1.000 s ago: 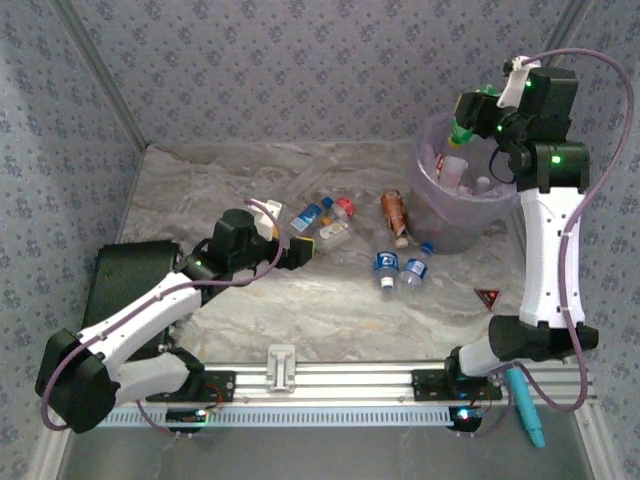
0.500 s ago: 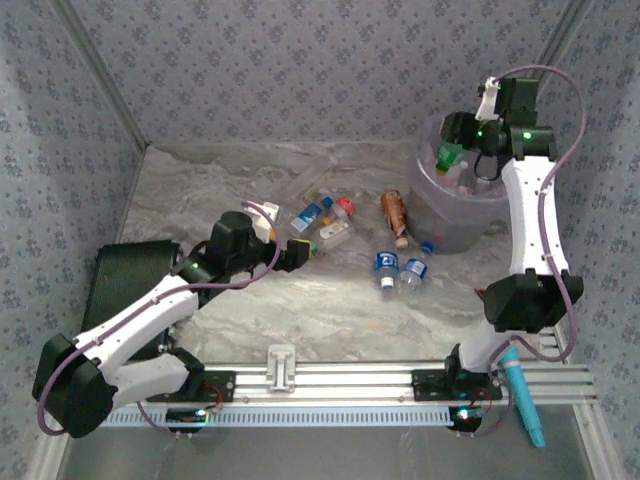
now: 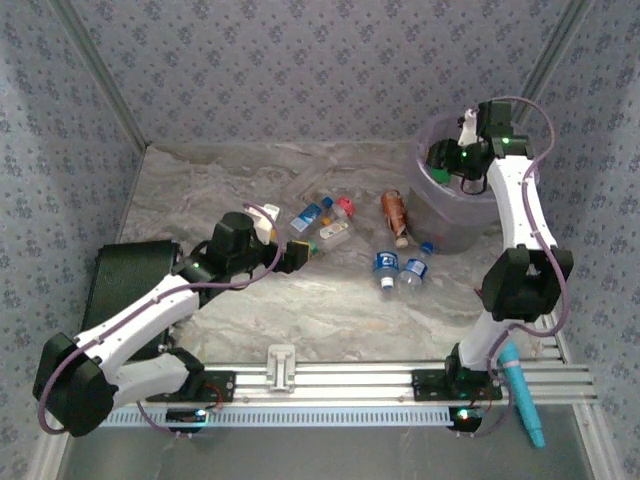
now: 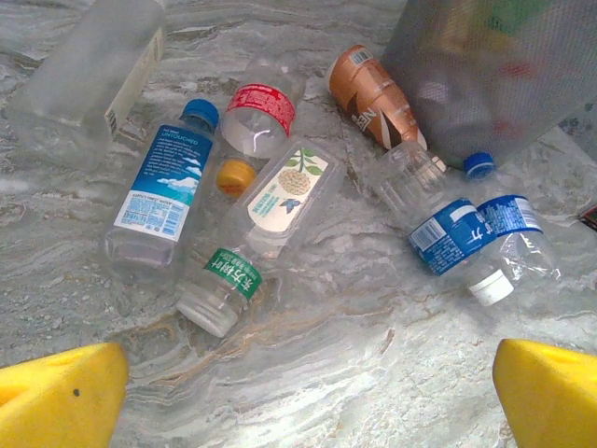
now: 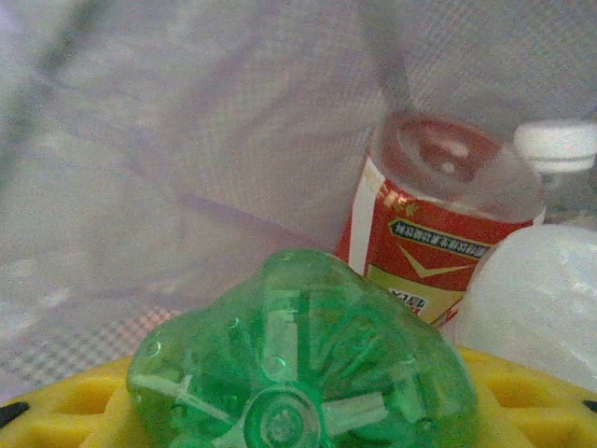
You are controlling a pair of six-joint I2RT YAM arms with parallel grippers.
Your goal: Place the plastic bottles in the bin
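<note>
Marbled tabletop [image 3: 250, 305] holds loose plastic bottles [image 4: 270, 201] beside the lilac-lined bin [image 3: 462, 230]. Down in the bin's mouth the right gripper [image 3: 439, 158] clamps a green bottle [image 5: 298, 373]; the left gripper [image 3: 300, 252] hovers near the loose ones, jaws spread wide

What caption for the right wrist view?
Green bottle held in the right arm's yellow jaws inside the lined bin, beside a red-labelled bottle.

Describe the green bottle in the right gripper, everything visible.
The green bottle is translucent green plastic, seen base-on: lobed bottom with a moulded centre ring. The right gripper clamps it between yellow fingers in the mouth of the bin, lilac liner behind, a red-labelled bottle just beyond. Cap and label are hidden.
</note>
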